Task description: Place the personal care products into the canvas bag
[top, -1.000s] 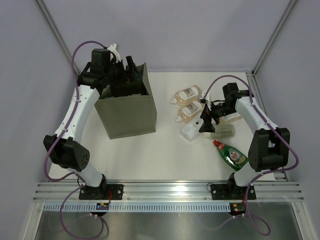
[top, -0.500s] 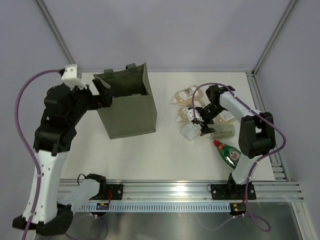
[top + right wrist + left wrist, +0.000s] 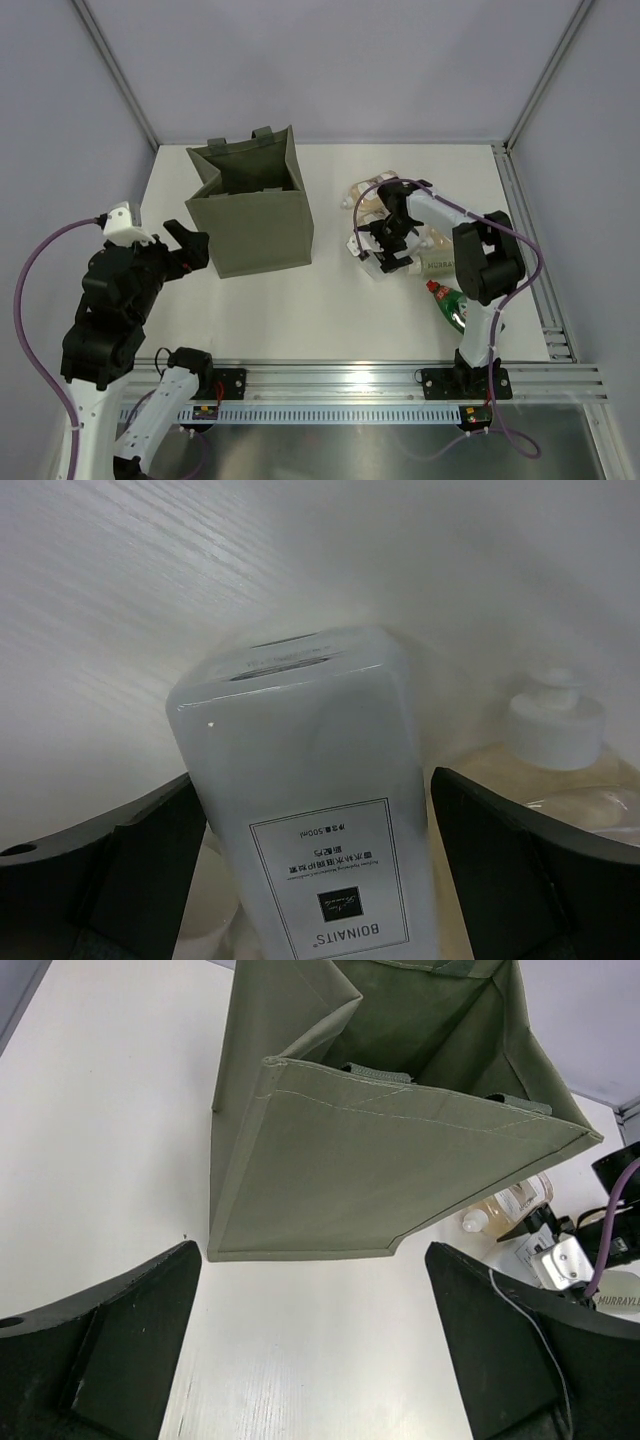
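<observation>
The olive canvas bag (image 3: 255,210) stands upright and open-topped at the back left, also filling the left wrist view (image 3: 400,1130). My left gripper (image 3: 186,246) hangs open and empty to the bag's left (image 3: 315,1350). The personal care products lie in a cluster at the right. My right gripper (image 3: 386,243) is open and straddles the white bottle (image 3: 374,264), whose labelled body lies between the fingers (image 3: 310,780); the right finger (image 3: 530,860) stands apart from it. Amber bottles (image 3: 368,197) lie just behind, one white cap (image 3: 555,720) beside the white bottle. A beige tube (image 3: 441,266) and a green red-capped bottle (image 3: 452,308) lie nearer.
Metal rails (image 3: 340,385) with the arm bases run along the near edge. Frame posts stand at the back corners. Bare white tabletop (image 3: 320,310) lies between the bag and the near rail. A purple cable loops over my right arm.
My left arm has pulled back from the bag's top to the near left, its jaws still fully open. My right gripper has moved left and down over the white bottle.
</observation>
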Motion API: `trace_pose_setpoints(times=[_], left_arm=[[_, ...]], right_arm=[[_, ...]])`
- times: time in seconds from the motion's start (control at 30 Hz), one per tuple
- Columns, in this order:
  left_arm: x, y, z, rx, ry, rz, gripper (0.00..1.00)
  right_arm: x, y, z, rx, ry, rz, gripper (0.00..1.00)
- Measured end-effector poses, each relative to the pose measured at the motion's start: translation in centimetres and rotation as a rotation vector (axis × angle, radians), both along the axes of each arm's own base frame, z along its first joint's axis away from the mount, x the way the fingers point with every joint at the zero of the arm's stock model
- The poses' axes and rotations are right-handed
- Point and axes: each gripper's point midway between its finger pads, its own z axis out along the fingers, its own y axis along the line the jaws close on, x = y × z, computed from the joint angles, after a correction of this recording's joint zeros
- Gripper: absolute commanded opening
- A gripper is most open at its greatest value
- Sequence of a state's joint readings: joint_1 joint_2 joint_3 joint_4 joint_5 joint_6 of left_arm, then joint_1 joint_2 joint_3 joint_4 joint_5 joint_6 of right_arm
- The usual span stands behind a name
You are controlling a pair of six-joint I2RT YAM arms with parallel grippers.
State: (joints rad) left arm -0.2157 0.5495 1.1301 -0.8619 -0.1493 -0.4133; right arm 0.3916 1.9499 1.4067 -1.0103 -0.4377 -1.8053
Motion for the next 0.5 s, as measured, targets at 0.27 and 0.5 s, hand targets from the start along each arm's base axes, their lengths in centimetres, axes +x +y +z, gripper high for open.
trace_pose_setpoints(times=[0.27,0.5], left_arm=[[0.2,0.0,-1.4,-0.011,0.038,0.015,0.99],[0.3,-0.1,-2.4,-0.016,0.064,0.018,0.99]], right_arm=[[0.6,-0.4,-1.9,-0.086,-0.006,-0.044,0.88],[0.6,0.2,-1.9,-0.083,0.007,-0.118,0.21]])
